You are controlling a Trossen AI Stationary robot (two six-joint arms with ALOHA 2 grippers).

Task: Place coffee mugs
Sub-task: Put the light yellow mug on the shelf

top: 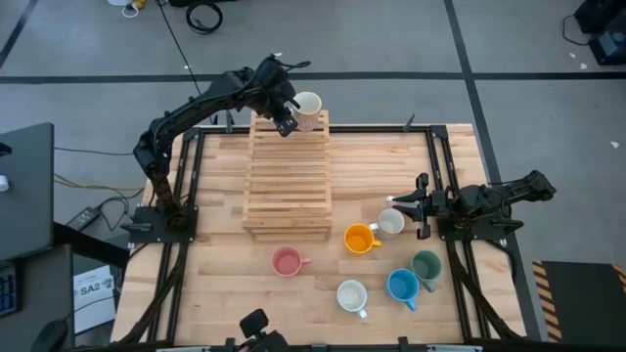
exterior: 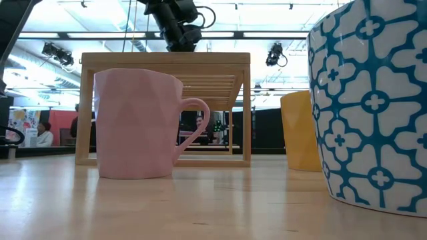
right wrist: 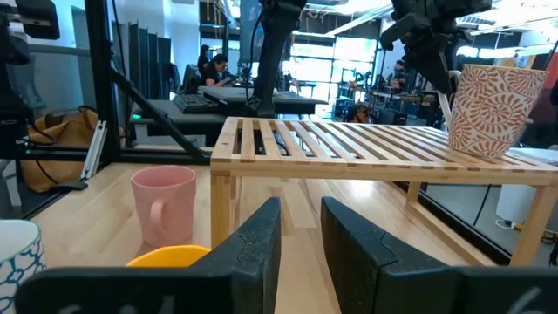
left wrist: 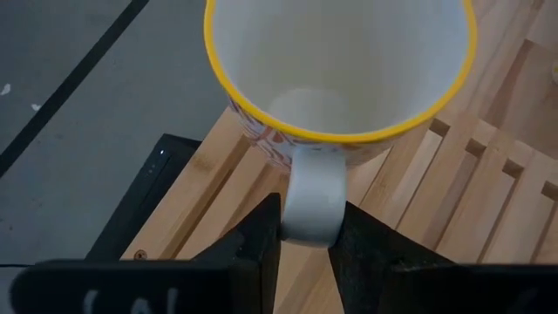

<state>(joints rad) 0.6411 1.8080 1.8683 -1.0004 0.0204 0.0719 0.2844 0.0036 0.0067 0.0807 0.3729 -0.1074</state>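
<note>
My left tool (top: 285,119) sits at the upper centre of the overhead frame, over the far end of the slatted pale-wood rack (top: 290,176). A white mug with a red leaf pattern and a yellow rim (top: 307,108) stands upright on that far end, just right of the tool. In my left wrist view the mug's white handle (left wrist: 311,202) lies between my two dark fingers (left wrist: 253,249), which sit narrowly apart against its sides; whether they grip it or only touch it I cannot tell.

My right tool (top: 422,205) waits at the right edge of the wooden desk (top: 215,284), its fingers (right wrist: 253,244) a small gap apart and holding nothing. A cream mug (top: 391,222) stands just beside it.

Lower in the overhead frame, on the desk: an orange mug (top: 359,239), a pink faceted mug (top: 286,261), a white mug (top: 351,295), a blue patterned mug (top: 402,286) and a dark green mug (top: 426,266).
</note>
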